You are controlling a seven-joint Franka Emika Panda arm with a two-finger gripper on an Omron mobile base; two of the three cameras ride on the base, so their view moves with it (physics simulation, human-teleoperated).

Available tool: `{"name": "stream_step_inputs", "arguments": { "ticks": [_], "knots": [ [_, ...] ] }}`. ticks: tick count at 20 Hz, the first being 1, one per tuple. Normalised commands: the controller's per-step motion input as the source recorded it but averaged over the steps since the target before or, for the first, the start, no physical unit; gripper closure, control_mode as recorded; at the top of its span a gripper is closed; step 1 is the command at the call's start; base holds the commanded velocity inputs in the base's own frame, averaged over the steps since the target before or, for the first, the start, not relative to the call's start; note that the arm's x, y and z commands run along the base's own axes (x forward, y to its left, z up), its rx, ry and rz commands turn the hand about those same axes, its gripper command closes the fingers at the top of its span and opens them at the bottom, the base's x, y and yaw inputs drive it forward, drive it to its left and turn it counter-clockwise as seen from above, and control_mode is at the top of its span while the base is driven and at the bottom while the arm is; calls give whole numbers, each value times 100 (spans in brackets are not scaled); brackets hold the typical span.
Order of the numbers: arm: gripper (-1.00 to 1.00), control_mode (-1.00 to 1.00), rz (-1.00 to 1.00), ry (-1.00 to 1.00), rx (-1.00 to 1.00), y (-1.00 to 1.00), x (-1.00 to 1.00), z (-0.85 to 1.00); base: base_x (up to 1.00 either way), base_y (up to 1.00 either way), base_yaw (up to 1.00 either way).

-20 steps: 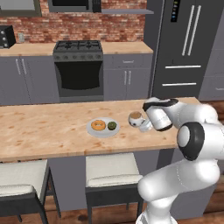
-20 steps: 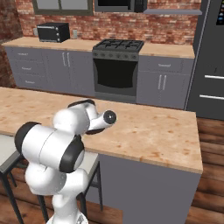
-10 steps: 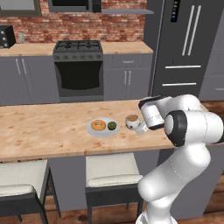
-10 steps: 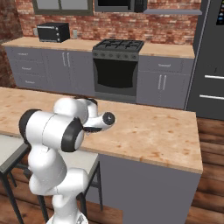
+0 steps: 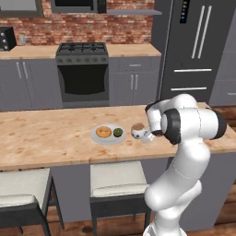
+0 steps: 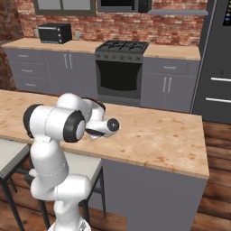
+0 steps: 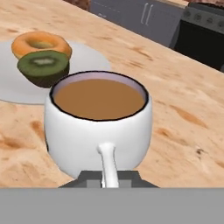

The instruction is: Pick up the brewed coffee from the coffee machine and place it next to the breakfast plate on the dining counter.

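The brewed coffee (image 5: 137, 130), a white mug of light-brown coffee (image 7: 98, 127), stands on the dining counter (image 5: 46, 138) just right of the breakfast plate (image 5: 109, 140). The plate (image 7: 87, 57) bears a tan doughnut (image 7: 40, 43) and a dark-green round piece (image 7: 43, 65). My gripper (image 7: 109, 177) is shut on the mug's handle, which points toward the hand. In the left base view the gripper (image 5: 147, 134) sits at the mug's right side. The coffee machine is out of view.
Two cushioned stools (image 5: 117, 177) (image 5: 23, 184) stand under the counter's near edge. Behind it are a black stove (image 5: 83, 69), grey cabinets and a dark fridge (image 5: 193, 50). A black box-shaped appliance (image 6: 54, 32) sits on the back worktop. Bare wood stretches right of the arm (image 6: 153, 135).
The arm has folded in closer to the counter and the mug has come slightly left, nearer the plate. The grip on the handle looks the same.
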Motion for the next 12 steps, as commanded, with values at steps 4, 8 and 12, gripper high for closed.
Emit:
{"name": "stream_step_inputs", "arguments": {
  "ticks": [4, 8, 12],
  "knots": [
    [-100, -100, 0, 4, 0, 1, 37, -26, 0, 0, 0],
    [-100, -100, 0, 1, 0, 8, 14, -10, 0, 0, 0],
    [-100, -100, 0, 0, -4, 19, -24, 0, 0, 0, 0]
  ]
}}
